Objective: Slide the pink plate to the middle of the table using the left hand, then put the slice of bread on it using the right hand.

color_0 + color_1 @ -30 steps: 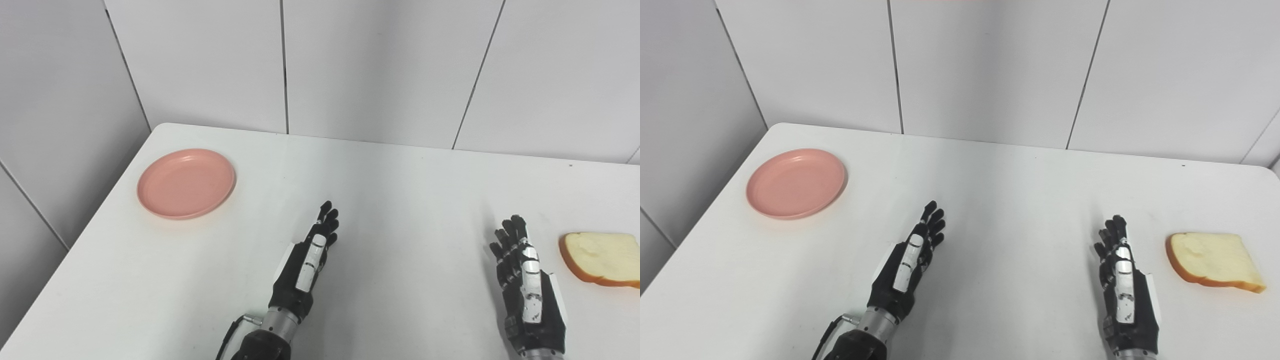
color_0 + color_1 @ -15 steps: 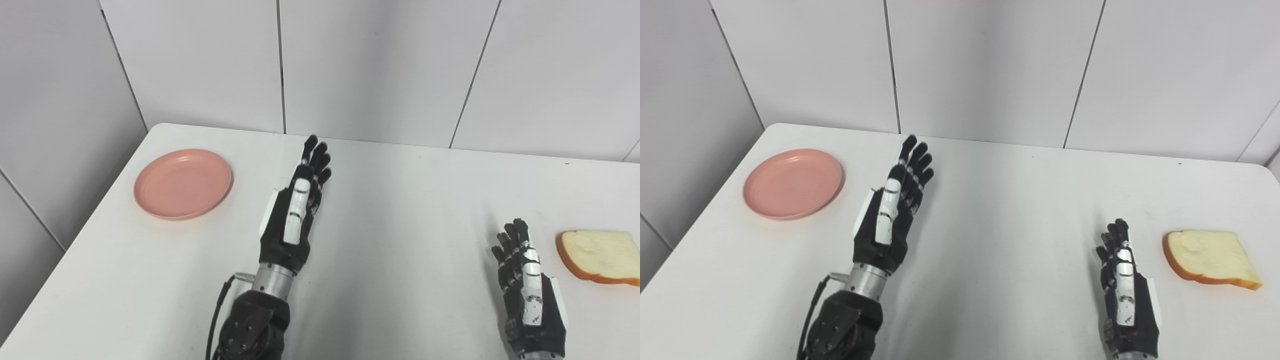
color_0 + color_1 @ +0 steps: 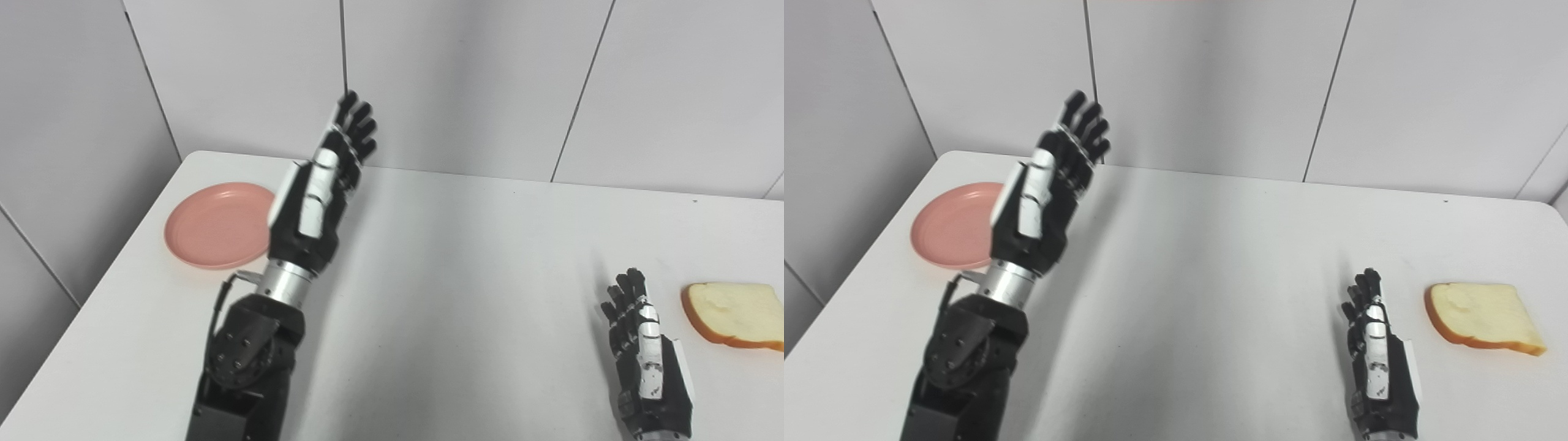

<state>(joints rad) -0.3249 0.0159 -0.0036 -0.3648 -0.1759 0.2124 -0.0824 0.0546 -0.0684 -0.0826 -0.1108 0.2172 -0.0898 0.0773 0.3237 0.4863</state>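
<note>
The pink plate [image 3: 211, 225] lies flat near the table's far left corner, its right edge hidden behind my left hand [image 3: 321, 184]. That hand is raised above the table, fingers stretched out and apart, holding nothing. The slice of bread [image 3: 735, 306], pale with a brown crust, lies at the right edge of the table. My right hand [image 3: 643, 358] rests low near the front right, just left of the bread and apart from it, fingers extended and empty.
The white table [image 3: 478, 257] has its left edge close to the plate and meets the grey panelled wall [image 3: 478, 79] at the back. Bare tabletop spans the stretch between the two hands.
My left arm has lifted and swung forward and left, so the hand now stands high in front of the plate's right side. The right hand, plate and bread have stayed put.
</note>
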